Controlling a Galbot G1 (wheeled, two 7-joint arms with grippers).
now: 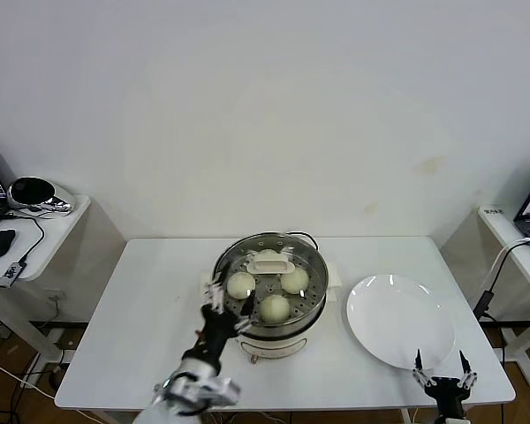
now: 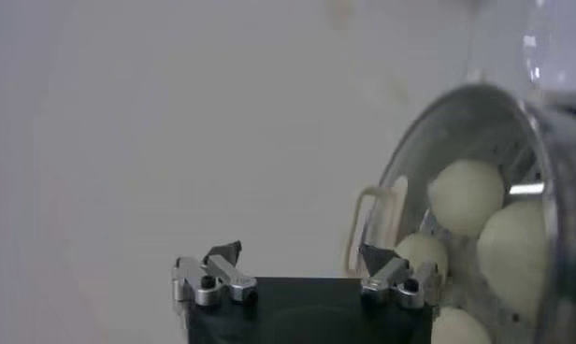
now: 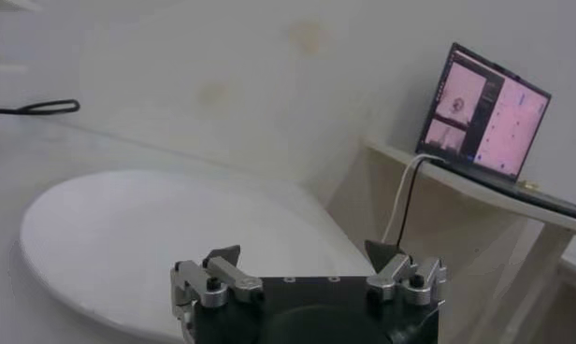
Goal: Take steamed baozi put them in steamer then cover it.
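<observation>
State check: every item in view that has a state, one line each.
steamer: glass lid on.
lid: seated on the steamer, cream handle up, nothing gripping it.
baozi: in the steamer tray under the lid; three clearly visible from the head view.
plate: empty, on the table right of the steamer.
left claw: open, at the steamer's left rim.
right claw: open, empty, at the plate's near edge.

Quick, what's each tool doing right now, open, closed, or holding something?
Left tool: open, holding nothing, at the steamer's near-left rim.
Right tool: open, holding nothing, at the near edge of the white plate.
</observation>
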